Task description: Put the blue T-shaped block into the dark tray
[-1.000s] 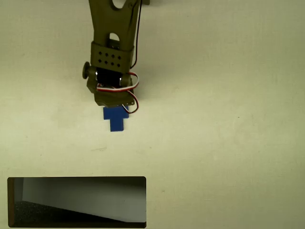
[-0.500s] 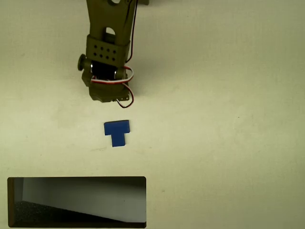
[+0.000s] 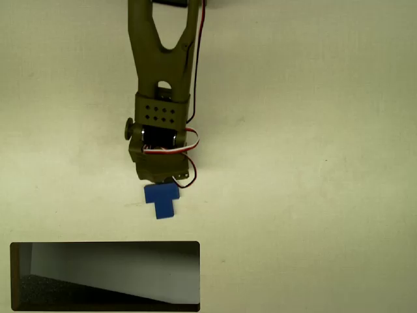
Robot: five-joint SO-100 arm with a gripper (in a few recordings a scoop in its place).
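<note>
Dark tray holds nothing visible. Blue T-shaped block lies on the desk above it, nudged lower than before. Gripper has dropped onto its top edge; jaws hidden, can't tell.

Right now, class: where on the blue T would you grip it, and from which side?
Probably the crossbar of the blue T, from straight above: it lies flat on the table, its bar nearest the gripper, stem toward the tray.
</note>
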